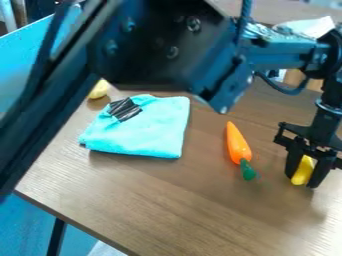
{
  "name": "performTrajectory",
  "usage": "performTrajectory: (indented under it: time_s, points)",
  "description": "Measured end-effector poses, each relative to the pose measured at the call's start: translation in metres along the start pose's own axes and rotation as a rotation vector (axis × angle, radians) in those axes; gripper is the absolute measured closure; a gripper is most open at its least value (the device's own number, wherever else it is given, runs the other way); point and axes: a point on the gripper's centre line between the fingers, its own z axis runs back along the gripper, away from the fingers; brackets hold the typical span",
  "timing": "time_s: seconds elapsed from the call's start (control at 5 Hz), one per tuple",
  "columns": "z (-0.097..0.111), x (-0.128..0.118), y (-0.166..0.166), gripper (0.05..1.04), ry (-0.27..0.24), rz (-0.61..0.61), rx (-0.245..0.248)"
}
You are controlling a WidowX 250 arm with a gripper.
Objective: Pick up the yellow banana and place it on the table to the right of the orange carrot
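One gripper [303, 179] hangs over the right side of the table [167, 200], pointing down, with its two black fingers clasped around one yellow object [304, 169]. The pincer is grasping this object, which sits low between the fingertips at the right of the scene. It is a smooth, plain, bright yellow, taller than it is wide, and slightly tilted; the fingers cover both its sides, so its full shape cannot be told. Whether its lower end touches the tabletop cannot be told either.

Three other things lie on the wood-grained top. One orange carrot [236, 142] is just left of the gripper and apart from it, its narrow tip pointing to the far side and its short green top [248, 170] to the near side. One turquoise cloth [147, 132], folded into a rough square, lies farther left, with one black, streaked patch [124, 109] near its far left corner. Beyond that corner, at the far left, is one pale yellow item [99, 89], partly hidden behind the black arm [157, 45], which crosses above the table from the upper left. One dark table leg [57, 237] shows below the near left edge.
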Motion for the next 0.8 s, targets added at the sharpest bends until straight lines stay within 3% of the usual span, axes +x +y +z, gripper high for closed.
performTrajectory:
  time_s: [0.4,0.6,0.8]
  points:
    - [0.001,-0.003,-0.009,0.095,0.014,-0.013,-0.014]
    - [-0.006,-0.005,-0.006,0.077,0.019,-0.003,0.004]
    - [0.028,-0.027,0.002,0.082,-0.094,0.010,0.019]
